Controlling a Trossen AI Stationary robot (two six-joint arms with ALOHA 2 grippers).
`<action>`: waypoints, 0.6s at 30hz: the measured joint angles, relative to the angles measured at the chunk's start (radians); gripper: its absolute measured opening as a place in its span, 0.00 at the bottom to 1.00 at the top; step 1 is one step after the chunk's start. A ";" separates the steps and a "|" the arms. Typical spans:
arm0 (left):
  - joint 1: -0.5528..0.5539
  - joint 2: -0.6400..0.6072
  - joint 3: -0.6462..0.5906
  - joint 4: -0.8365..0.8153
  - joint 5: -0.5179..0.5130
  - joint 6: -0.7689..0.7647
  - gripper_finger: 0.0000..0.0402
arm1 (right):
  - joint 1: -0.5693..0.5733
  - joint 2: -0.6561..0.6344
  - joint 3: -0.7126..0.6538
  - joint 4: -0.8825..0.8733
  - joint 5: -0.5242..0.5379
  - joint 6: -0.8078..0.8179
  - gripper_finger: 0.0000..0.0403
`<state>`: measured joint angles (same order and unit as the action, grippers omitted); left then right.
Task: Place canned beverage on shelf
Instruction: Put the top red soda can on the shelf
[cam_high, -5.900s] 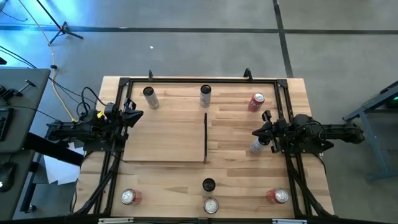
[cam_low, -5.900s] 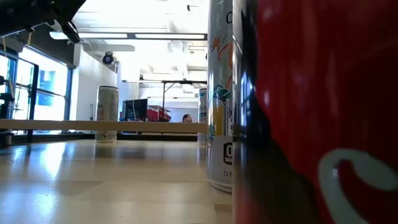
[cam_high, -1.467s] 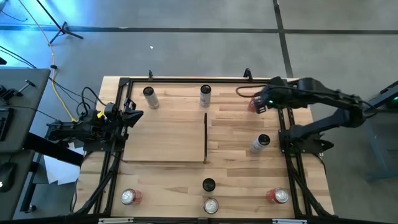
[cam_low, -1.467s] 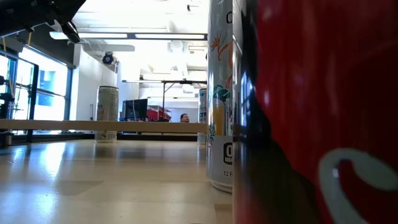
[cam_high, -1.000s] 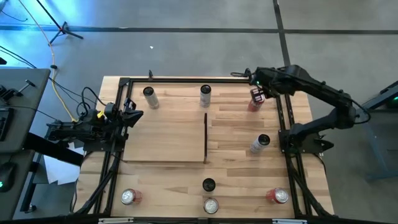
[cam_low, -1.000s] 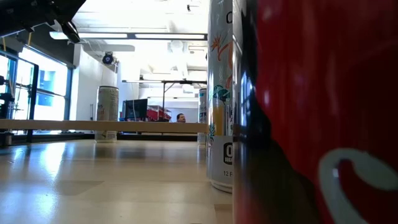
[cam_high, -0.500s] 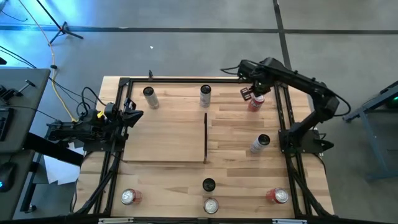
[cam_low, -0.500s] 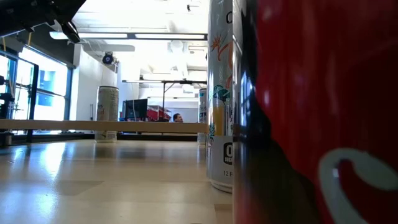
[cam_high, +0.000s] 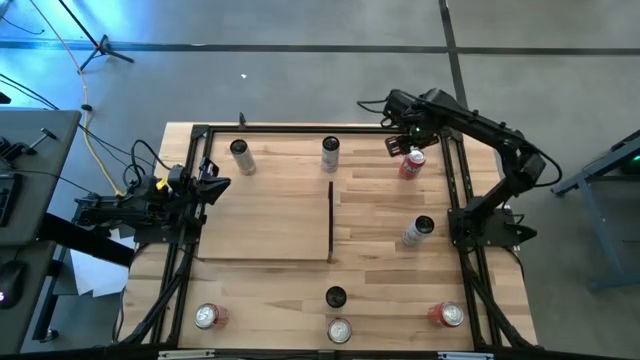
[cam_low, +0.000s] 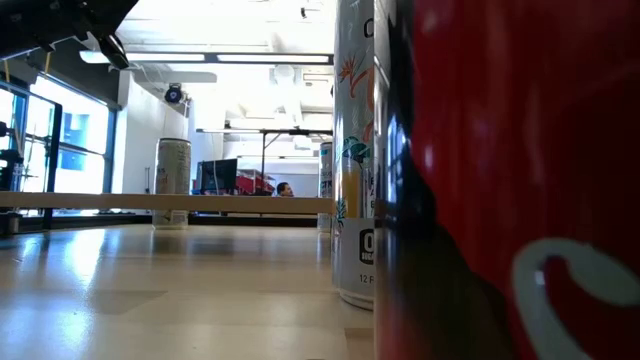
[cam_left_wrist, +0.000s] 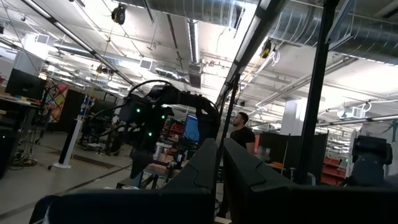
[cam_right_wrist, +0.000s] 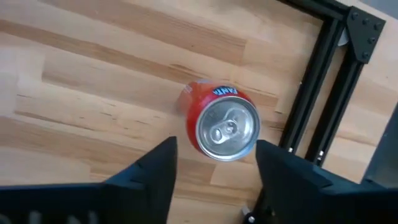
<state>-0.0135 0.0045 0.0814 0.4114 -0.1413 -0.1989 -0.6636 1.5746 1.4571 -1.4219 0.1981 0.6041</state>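
Observation:
A red can (cam_high: 411, 166) stands upright on the tabletop at the far right, its silver top (cam_right_wrist: 225, 127) facing up. My right gripper (cam_high: 405, 148) hangs above it, pointing down, open, with a finger on either side of the can's top (cam_right_wrist: 214, 149) and clear of it. The shelf (cam_high: 265, 220) is the pale panel in the table's middle, with a dark upright strip (cam_high: 331, 220) along its right edge. My left gripper (cam_high: 215, 185) waits shut at the table's left edge, its fingers (cam_left_wrist: 219, 149) pointing up into the room.
Silver cans (cam_high: 240, 155) (cam_high: 330, 152) stand at the far edge and another (cam_high: 418, 231) at mid right. A dark can (cam_high: 335, 297) and three more (cam_high: 340, 330) stand near the front. A black frame rail (cam_right_wrist: 311, 81) runs close beside the red can.
My right gripper has come toward the table's far edge and down over the red can, tipping to point more steeply down, and its fingers have opened. The can has stayed in place.

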 joint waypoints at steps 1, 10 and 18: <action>0.000 0.000 0.000 0.000 0.000 0.000 0.02 | 0.000 0.000 -0.021 0.005 -0.003 0.003 0.55; 0.000 0.000 0.000 0.000 0.000 0.000 0.02 | -0.088 -0.064 -0.237 0.189 -0.128 0.007 0.60; 0.000 0.000 0.000 0.000 0.000 0.000 0.02 | -0.149 -0.214 -0.389 0.336 -0.121 0.000 0.60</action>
<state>-0.0136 0.0044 0.0815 0.4114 -0.1413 -0.1989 -0.8126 1.3608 1.0676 -1.0858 0.0773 0.6036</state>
